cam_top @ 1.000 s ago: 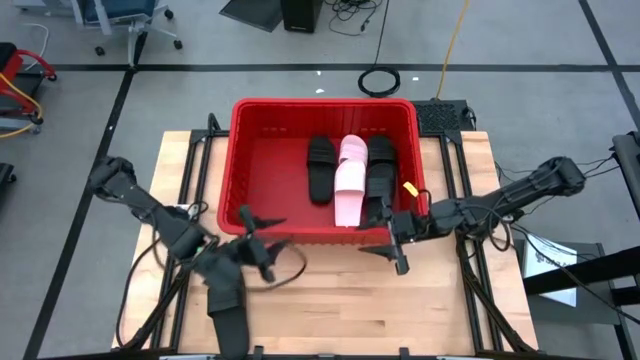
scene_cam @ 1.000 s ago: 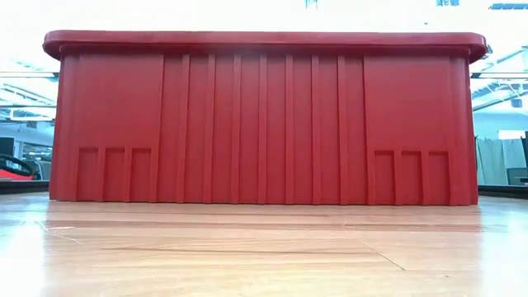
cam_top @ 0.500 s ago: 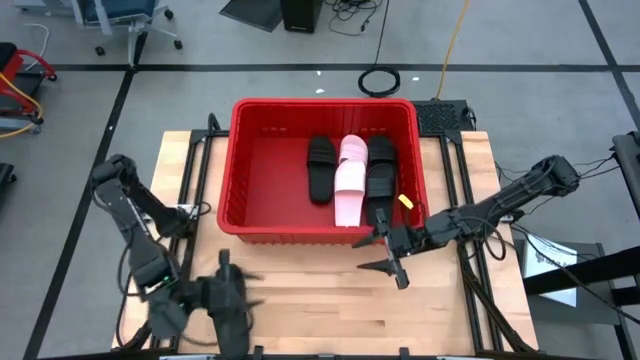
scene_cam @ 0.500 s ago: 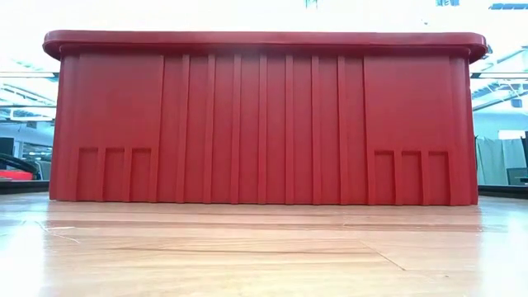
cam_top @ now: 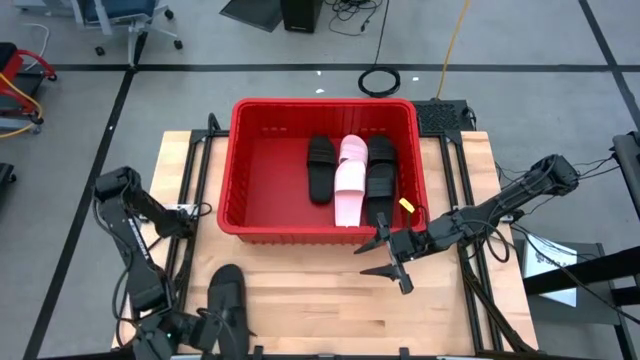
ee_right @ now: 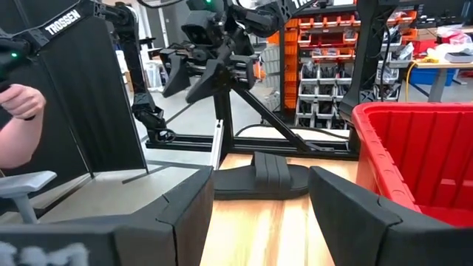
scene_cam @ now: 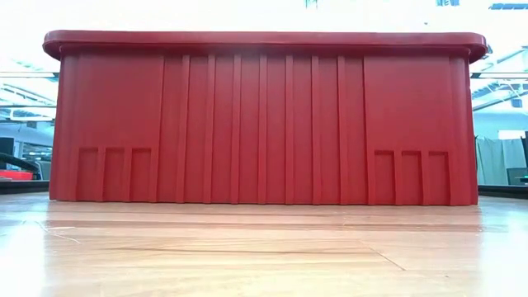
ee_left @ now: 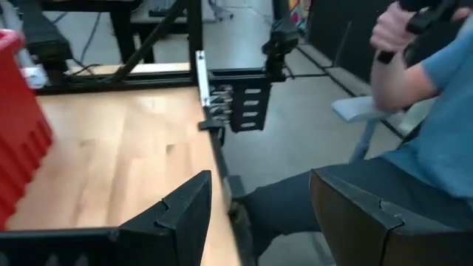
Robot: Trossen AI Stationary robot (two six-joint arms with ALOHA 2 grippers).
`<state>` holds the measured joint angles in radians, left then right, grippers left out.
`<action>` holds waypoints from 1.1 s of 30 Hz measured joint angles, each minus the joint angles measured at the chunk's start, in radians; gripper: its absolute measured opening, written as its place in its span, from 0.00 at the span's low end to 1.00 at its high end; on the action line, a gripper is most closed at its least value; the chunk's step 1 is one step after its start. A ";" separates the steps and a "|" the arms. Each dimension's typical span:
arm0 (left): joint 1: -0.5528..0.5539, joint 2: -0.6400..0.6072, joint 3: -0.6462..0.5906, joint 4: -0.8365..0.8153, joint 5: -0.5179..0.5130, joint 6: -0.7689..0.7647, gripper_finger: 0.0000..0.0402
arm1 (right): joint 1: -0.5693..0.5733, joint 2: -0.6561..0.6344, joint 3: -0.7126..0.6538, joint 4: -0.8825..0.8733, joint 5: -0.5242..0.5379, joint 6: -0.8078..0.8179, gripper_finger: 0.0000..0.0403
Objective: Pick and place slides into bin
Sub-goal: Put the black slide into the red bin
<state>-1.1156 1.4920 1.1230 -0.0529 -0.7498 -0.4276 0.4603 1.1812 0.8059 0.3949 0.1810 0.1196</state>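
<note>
The left gripper (cam_top: pixel 190 330) hangs open and empty at the table's (cam_top: pixel 320 300) near left corner, with one black slide (cam_top: pixel 227 300) lying just beside its fingertips. Past it, across the table, the red bin (cam_top: pixel 240 160) holds three slides side by side: a black one (cam_top: pixel 321 166), a pink one (cam_top: pixel 350 180) and another black one (cam_top: pixel 381 175). The right gripper (cam_top: pixel 383 257) hangs just in front of the bin's near right corner, jaws spread wide, holding nothing.
</note>
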 joint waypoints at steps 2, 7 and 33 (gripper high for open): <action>0.010 0.005 0.001 0.007 0.032 0.003 0.56 | 0.000 0.000 0.000 -0.002 0.000 0.000 0.52; 0.036 0.008 0.001 0.004 0.104 0.010 0.56 | 0.000 0.000 0.000 -0.003 0.000 0.000 0.52; 0.051 0.792 1.064 -1.510 0.349 -0.513 0.56 | 0.011 0.000 0.000 -0.057 0.003 0.050 0.52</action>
<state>-1.0645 2.2841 2.1866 -1.5627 -0.4003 -0.9410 0.4716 1.1812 0.8059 0.3382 0.1838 0.1697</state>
